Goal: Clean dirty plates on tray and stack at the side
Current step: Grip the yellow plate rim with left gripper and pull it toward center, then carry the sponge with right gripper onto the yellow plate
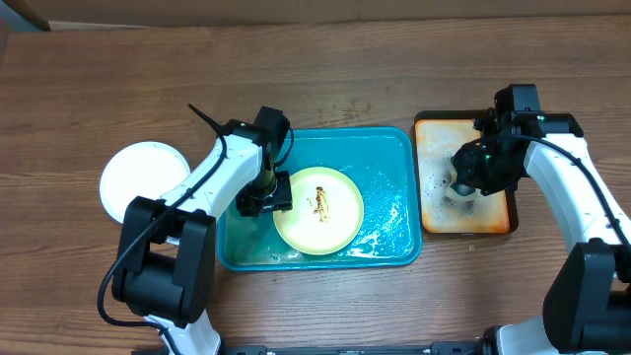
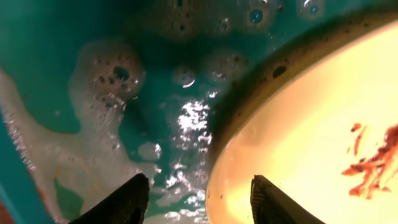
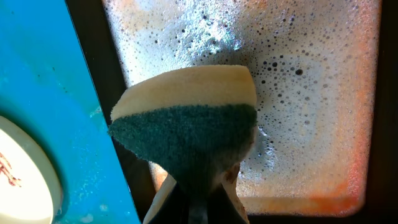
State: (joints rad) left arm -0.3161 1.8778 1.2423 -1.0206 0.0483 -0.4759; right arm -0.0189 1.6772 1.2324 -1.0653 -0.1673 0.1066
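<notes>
One white plate (image 1: 146,177), seemingly clean, sits on the table left of the tray (image 1: 394,158), where the yellow-green plate (image 1: 317,209) lies unwashed, left gripper (image 2: 196,193) open astride its rim, right gripper (image 3: 196,208) clamping the sponge (image 3: 186,130) over the orange tray (image 1: 434,212).

The plate (image 2: 311,124) runs off the left wrist view, and the sponge (image 3: 186,130) hides the right gripper's (image 3: 198,198) fingertips.

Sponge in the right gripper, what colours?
The sponge: yellow foam, dark green scouring face; right wrist view shows it best.
</notes>
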